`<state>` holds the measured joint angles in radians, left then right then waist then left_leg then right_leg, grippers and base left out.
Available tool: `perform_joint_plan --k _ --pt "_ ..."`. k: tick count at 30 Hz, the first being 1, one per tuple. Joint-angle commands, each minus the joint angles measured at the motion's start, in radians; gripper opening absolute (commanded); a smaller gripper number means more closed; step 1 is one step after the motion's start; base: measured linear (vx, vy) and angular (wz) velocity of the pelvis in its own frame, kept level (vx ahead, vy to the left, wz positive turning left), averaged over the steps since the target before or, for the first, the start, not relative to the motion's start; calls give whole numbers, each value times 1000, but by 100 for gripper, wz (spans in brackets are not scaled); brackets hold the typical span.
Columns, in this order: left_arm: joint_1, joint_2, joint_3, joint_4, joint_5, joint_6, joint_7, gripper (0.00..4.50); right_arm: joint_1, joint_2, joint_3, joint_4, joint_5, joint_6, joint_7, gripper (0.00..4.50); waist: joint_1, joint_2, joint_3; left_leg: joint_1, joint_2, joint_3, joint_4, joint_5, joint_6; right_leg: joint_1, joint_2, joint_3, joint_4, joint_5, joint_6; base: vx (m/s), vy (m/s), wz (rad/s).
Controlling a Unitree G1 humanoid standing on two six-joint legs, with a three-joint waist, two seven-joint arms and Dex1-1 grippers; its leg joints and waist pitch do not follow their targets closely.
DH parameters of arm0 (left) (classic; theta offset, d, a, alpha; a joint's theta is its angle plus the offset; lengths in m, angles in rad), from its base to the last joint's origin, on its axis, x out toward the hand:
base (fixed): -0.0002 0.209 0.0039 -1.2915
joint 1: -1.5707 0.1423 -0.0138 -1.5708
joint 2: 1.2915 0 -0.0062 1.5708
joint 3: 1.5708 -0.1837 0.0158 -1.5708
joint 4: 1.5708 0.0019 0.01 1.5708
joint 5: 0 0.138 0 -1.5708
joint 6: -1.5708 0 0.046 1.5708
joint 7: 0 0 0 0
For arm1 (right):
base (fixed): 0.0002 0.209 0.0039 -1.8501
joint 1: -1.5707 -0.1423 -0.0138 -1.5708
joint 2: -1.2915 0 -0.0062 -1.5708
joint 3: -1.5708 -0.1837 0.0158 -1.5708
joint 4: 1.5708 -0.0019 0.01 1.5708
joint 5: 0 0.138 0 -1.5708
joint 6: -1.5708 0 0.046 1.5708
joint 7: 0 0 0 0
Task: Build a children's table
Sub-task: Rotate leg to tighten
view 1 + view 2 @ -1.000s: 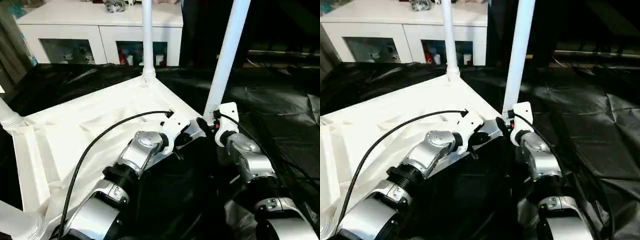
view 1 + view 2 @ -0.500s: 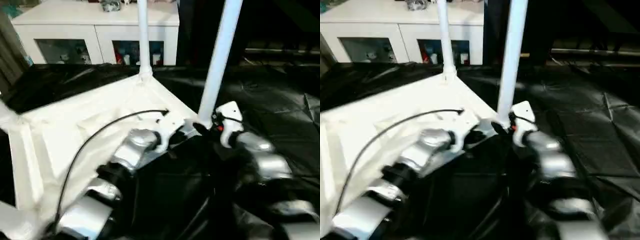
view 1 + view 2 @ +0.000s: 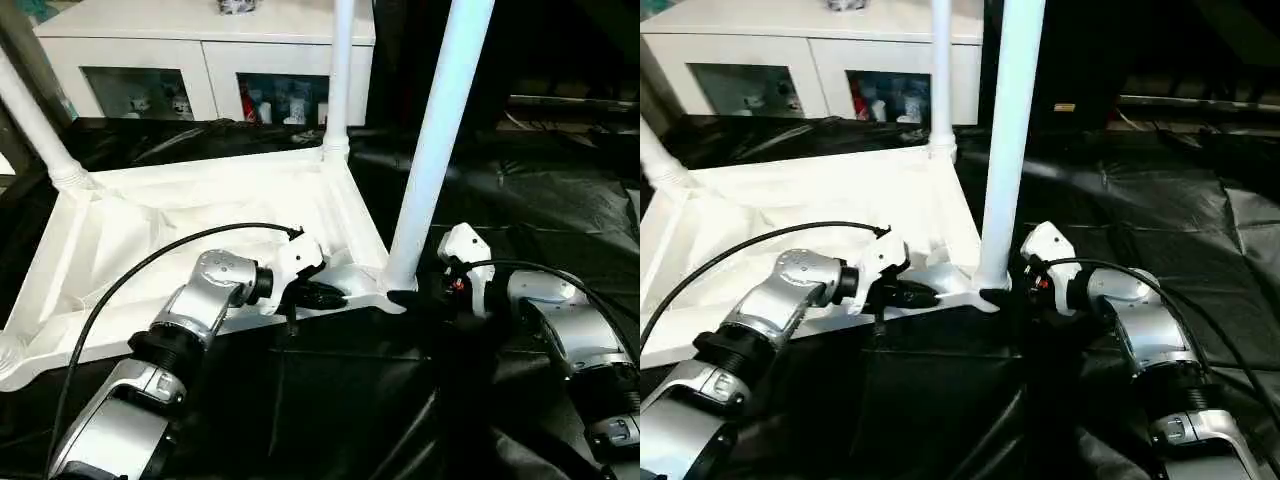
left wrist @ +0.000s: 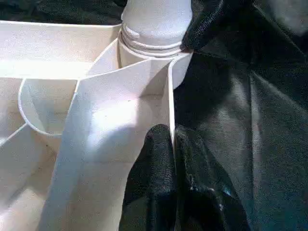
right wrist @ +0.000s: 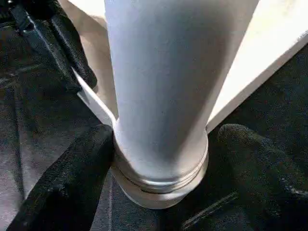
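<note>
The left end effector [image 3: 318,296] is closed on the thin near rim of the children's table [image 3: 190,225], one black finger [image 4: 150,183] inside the wall and the other outside, pinching the edge just left of the near right corner socket. The right end effector [image 5: 161,168] stands spread wide around the base of the near right leg [image 3: 437,130]; one finger touches the leg's collar, the other stands a little apart from it. The table lies upside down on crinkled black sheeting [image 3: 560,180], its smooth white plastic underside crossed by thin upright ribs. Four tapered tubular legs rise from round corner sockets. A white cabinet [image 3: 200,50] with glass doors stands at the far side.
</note>
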<state>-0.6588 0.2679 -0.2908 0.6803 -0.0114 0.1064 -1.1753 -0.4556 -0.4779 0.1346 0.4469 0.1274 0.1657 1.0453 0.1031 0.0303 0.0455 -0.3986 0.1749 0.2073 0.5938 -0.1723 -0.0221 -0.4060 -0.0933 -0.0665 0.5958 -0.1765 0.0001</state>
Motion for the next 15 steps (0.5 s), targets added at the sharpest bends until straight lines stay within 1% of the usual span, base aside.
perform_joint_plan --k 1,2,3,5,6,7,8,9,13,15 --pt "1 -3 -10 -53 -27 0 -46 0 10 -6 3 -12 13 1 14 378 -3 -11 -66 32 65 -27 -67 -209 72 46 -65 41 -60 -157 -268 0 0 0" --pt "2 -3 -10 -54 -28 1 -48 0 11 -5 3 -12 14 2 17 378 -3 -11 -66 34 65 -27 -68 -215 65 45 -65 42 -62 -165 -265 0 0 0" --pt "5 -3 -9 -59 -29 4 -54 0 13 -2 4 -12 18 1 22 350 -4 -17 -66 33 66 -27 -68 -212 63 46 -65 42 -61 -161 -264 0 0 0" --pt "9 -1 -10 -67 -33 9 -61 0 15 0 6 -11 20 0 25 343 -3 -14 -67 31 66 -28 -67 -204 65 47 -66 42 -59 -155 -262 0 0 0" --pt "10 -1 -11 -70 -34 12 -63 0 15 2 5 -9 22 -1 26 343 -3 -15 -67 31 65 -27 -67 -197 69 47 -65 42 -58 -148 -263 0 0 0" --pt "11 -1 -12 -72 -34 13 -64 0 14 5 3 -7 25 -3 29 329 -3 -14 -67 30 64 -27 -66 -193 71 47 -65 42 -58 -144 -263 0 0 0" --pt "12 -1 -12 -73 -33 13 -64 0 14 7 2 -5 27 -4 30 329 -3 -14 -68 30 63 -27 -65 -182 74 47 -65 41 -57 -137 -264 0 0 0" --pt "12 -2 -12 -74 -33 14 -65 0 13 9 2 -4 28 -4 31 313 -3 -14 -68 30 63 -27 -64 -175 78 47 -64 41 -56 -129 -265 0 0 0" --pt "15 -4 -13 -78 -32 16 -64 0 17 15 1 -2 29 -7 39 281 -3 -15 -68 30 63 -27 -64 -174 80 47 -64 41 -56 -130 -266 0 0 0" --pt "20 -4 -13 -83 -30 20 -65 0 23 17 4 -4 33 -7 44 276 -4 -16 -69 29 63 -27 -63 -167 83 48 -64 41 -55 -125 -266 0 0 0"
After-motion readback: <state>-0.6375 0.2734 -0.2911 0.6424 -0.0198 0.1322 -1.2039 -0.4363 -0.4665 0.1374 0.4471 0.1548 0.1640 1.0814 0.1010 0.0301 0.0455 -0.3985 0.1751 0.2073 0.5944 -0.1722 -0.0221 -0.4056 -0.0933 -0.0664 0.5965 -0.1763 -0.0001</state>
